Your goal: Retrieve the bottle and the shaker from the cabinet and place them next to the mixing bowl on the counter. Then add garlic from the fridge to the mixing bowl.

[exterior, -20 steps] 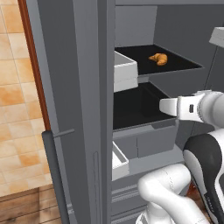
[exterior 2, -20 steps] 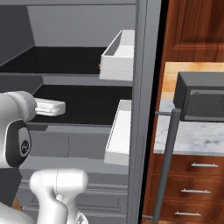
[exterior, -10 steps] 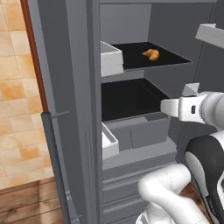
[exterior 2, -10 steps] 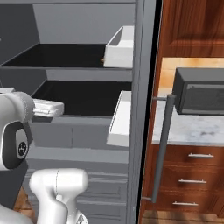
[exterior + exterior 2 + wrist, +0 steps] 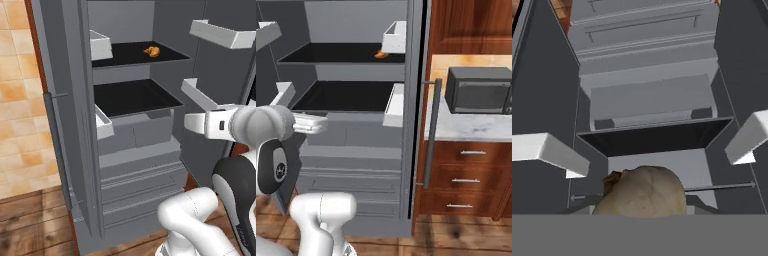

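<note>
A pale beige garlic bulb (image 5: 643, 192) sits low in the hand view, and my gripper (image 5: 640, 209) is shut on it, with the fingertips hidden behind the bulb. The grey fridge (image 5: 135, 145) stands open in front of me, showing dark shelves and grey drawers. My gripper (image 5: 189, 123) hangs in front of the drawers, below the lower dark shelf, and in the right base view the gripper (image 5: 322, 123) is just below that shelf's front. The marble counter (image 5: 471, 129) runs right of the fridge. The bottle, the shaker and the mixing bowl are out of view.
A small orange item (image 5: 151, 50) lies on the upper shelf. White door bins (image 5: 220, 34) jut from the open right door. A grey microwave (image 5: 478, 90) stands on the counter under a reddish-brown wall cabinet (image 5: 471, 25). The fridge door handle (image 5: 430, 135) hangs beside the wooden drawers (image 5: 466, 180).
Both base views have shifted: the fridge now looks farther off and more of the counter and floor shows, so the base has drawn back. My hand holds its place in the views.
</note>
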Robot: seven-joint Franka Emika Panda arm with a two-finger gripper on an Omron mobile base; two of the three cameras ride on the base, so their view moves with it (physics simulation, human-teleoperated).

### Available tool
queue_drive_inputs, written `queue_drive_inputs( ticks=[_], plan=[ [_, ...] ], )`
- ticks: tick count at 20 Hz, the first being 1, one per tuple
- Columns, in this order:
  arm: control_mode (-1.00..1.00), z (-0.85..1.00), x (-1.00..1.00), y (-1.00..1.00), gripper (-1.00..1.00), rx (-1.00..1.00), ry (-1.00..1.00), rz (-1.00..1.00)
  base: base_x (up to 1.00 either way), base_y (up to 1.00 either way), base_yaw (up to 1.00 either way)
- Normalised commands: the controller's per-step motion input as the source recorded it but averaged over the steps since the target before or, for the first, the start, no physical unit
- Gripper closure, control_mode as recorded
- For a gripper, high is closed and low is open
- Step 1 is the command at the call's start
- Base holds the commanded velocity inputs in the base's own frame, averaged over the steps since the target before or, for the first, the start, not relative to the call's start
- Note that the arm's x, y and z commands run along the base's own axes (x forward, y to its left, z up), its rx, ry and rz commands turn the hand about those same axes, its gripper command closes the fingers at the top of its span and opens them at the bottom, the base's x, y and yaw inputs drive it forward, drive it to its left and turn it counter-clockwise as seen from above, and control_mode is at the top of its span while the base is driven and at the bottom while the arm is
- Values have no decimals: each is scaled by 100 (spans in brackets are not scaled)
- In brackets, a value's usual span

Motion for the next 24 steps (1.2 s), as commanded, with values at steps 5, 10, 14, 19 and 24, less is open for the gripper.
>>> queue_drive_inputs(
  ticks=[5,10,14,19,24],
  plan=[
    [100,0,0,0,100,0,0,0,-55,-3,-18],
    [100,0,0,0,100,0,0,0,-60,-15,-31],
    [100,0,0,0,100,0,0,0,-67,-28,-40],
    [100,0,0,0,100,0,0,0,-80,-28,-45],
    [100,0,0,0,100,0,0,0,-98,-20,-45]
  ],
)
